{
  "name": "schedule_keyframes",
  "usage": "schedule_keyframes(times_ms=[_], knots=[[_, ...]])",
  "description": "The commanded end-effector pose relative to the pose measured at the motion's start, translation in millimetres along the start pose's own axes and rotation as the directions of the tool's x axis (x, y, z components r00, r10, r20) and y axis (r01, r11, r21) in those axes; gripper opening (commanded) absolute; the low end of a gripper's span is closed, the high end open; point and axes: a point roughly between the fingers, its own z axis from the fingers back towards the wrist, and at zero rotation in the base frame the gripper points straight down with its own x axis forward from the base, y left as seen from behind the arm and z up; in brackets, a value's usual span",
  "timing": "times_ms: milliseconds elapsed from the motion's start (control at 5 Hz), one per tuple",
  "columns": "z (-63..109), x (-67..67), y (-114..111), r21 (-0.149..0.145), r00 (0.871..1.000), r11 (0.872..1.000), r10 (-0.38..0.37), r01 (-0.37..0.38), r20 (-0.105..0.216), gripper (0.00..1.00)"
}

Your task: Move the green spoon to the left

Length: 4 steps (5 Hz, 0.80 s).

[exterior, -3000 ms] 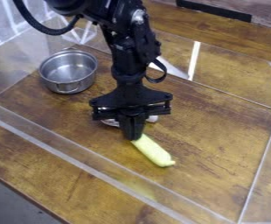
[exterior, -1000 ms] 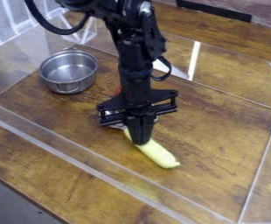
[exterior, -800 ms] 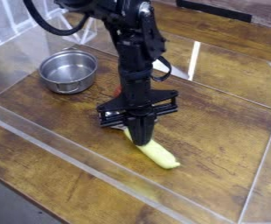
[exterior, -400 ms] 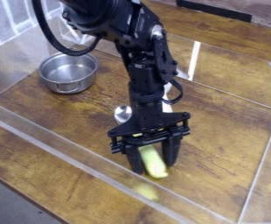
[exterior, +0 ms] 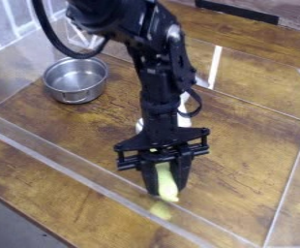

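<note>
Fingers straddle the spoon handle near the table's front edge

The gripper (exterior: 165,181) points almost straight down, its dark fingers (exterior: 153,180) standing on either side of the green spoon (exterior: 167,183), whose yellow-green handle shows between and just below them. The fingers look partly closed around the handle, but whether they truly clamp it cannot be told. The spoon's long axis seems to run from back-left to front-right; its metal end is hidden behind the arm. The steel bowl (exterior: 75,77) sits well apart, toward the table's (exterior: 250,145) back-left corner.
</note>
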Motion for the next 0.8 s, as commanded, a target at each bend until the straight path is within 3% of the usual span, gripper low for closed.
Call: schedule_keyframes(times_ms=[0,200,400,600], knots=[[43.7,-9.8,-4,-0.053,0.998,0.997,-0.048,0.05,0.027,0.0],[79.3,-5.8,-9,-0.079,0.989,0.986,-0.146,0.148,0.039,0.0],[123.1,7.1,3,-0.068,0.956,0.959,-0.266,0.276,0.124,0.0],[132.3,38.7,24,-0.023,0.899,0.916,-0.389,0.401,0.2,0.0]])
